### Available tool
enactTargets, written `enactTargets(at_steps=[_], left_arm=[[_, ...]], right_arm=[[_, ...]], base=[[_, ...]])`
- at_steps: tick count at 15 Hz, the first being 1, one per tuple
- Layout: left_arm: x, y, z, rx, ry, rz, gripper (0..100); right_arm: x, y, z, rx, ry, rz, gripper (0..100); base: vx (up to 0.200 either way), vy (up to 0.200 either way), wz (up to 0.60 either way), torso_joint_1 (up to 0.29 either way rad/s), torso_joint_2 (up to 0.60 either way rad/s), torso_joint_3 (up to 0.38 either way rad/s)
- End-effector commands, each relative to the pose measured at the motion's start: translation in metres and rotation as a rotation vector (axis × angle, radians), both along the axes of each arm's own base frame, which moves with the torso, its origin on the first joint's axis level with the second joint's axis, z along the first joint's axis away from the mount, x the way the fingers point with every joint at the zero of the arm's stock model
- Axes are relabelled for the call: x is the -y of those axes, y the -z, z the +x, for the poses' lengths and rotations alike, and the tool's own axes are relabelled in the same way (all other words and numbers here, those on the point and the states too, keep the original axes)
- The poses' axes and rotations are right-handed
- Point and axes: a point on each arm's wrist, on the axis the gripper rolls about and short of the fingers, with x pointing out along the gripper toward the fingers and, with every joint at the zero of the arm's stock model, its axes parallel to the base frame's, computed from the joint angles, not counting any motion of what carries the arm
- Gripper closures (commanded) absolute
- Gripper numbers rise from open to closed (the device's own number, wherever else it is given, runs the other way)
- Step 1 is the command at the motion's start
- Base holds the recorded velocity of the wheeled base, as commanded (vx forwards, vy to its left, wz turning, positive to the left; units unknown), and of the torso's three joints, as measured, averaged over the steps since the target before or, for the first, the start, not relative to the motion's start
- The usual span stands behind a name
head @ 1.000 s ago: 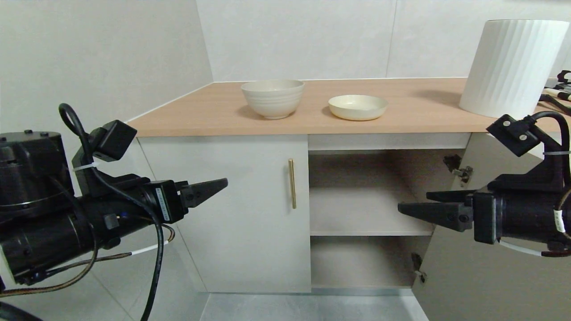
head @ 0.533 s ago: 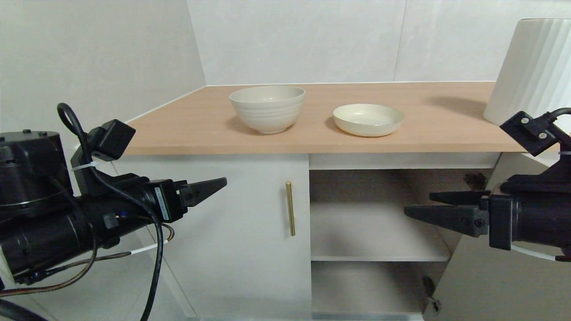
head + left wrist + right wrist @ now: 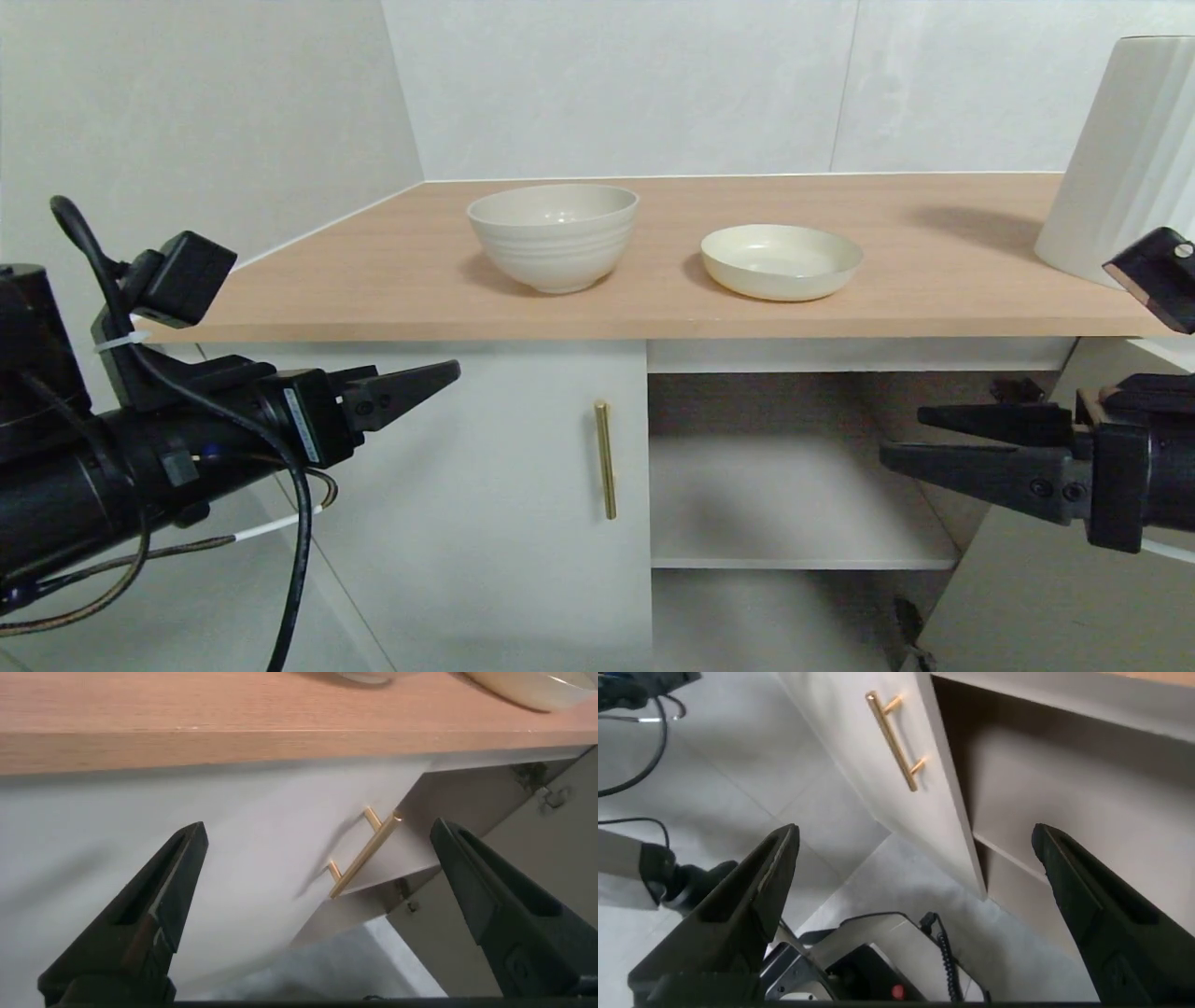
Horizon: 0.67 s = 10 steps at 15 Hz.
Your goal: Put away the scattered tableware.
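Left end effector (image 3: pixel 420 381) first: it hangs low at the left, below the level of the worktop (image 3: pixel 373 280), tips aimed at the cabinet. The left wrist view of the left end effector (image 3: pixel 318 829) shows the two black fingers (image 3: pixel 140 924) spread wide apart, and between them sits the white cabinet door (image 3: pixel 485 485) with its brass handle (image 3: pixel 363 852).

Over to the right end effector (image 3: pixel 906 436): it's at much the same height on the other side, pointing inward in front of the open half of the cabinet. Its fingers are also well apart in the right wrist view (image 3: pixel 915 831), and beyond them are the handle (image 3: pixel 895 739) and the inside of the cabinet.

Moving outward, the handle (image 3: pixel 605 459) stands upright at the closed door's right edge. Just beside it the open compartment shows a pale shelf (image 3: pixel 784 504) across its middle. The open door (image 3: pixel 1027 597) swings out at the far right, behind the right arm.

Up on the worktop are the two pieces of tableware. The ribbed cream bowl (image 3: pixel 554 235) stands upright above the closed door. The shallow dish (image 3: pixel 780 260) lies flat to its right, above the open compartment, near the bowl but not touching it. Both are well apart from either end effector. A tall ribbed white container (image 3: pixel 1130 159) stands at the worktop's far right end.
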Motion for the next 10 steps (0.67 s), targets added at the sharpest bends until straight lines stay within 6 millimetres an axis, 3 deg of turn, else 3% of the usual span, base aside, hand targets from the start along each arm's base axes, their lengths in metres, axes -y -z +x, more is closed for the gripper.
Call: enactTargets(at_steps=[1,3,6,10], left_arm=[[-0.0002,-0.0007,-0.0008,0.003,0.0,-0.001,0],[-0.0002,-0.0007,-0.0008,0.003,0.002,-0.002,0],[0.0003,0.0012,-0.0005,-0.012,0.008,0.002,0],[0.0009,0.001,-0.0003,-0.013,0.029,-0.002,0]], right_arm=[[0.0022,-0.003,-0.0043,0.016,-0.003,0.01,0],[0.0026,-0.0034,-0.0055,0.019,-0.014,0.012,0],[0.0029,-0.0012,-0.0056,0.038,-0.024,-0.011,0],[0.0018,0.0008,-0.0036,0.034,-0.024,-0.014,0]], base=[[0.0,0.0,0.0,0.0,0.0,0.0],[0.0,0.0,0.0,0.013,-0.04,-0.018],[0.0,0.0,0.0,0.053,-0.24,-0.235],[0.0,0.0,0.0,0.167,-0.49,-0.295]])
